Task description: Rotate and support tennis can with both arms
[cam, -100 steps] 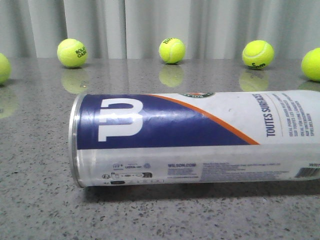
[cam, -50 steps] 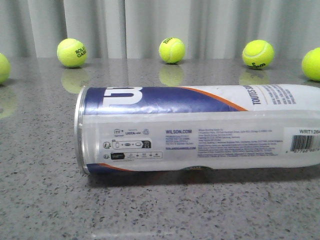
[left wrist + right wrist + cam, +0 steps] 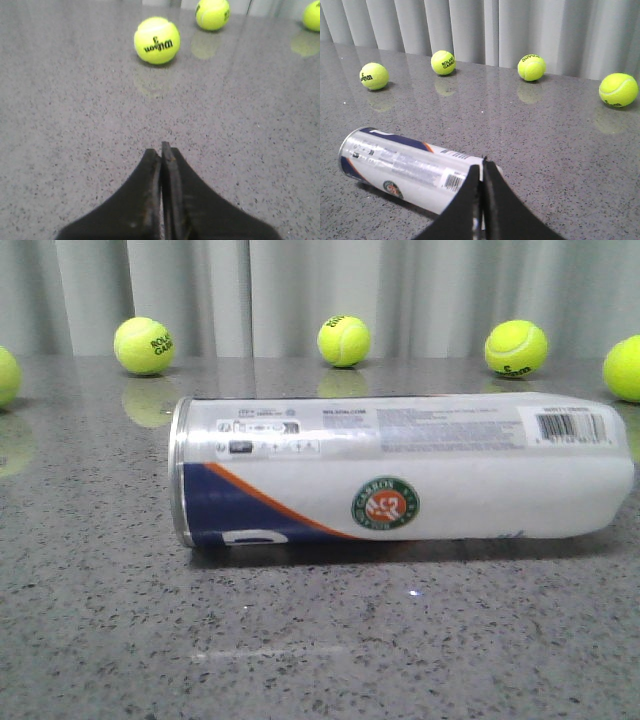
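Grey speckled counter point(image 3: 90, 640) before us: tennis can point(image 3: 400, 485) lying lengthwise left-right, metal rim left; our left pincer point(image 3: 161, 150) and right pincer point(image 3: 481, 167) both clenched, empty.

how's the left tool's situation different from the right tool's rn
The left tool hangs over bare table with only tennis balls ahead; the right tool sits at the right end of the lying tennis can. Whether it touches the can is unclear. Both are shut and empty.

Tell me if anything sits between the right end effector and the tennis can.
Nothing visible does. In the right wrist view the right end effector, shut, sits right at the tennis can, which lies on its side. The tennis balls lie far behind it.
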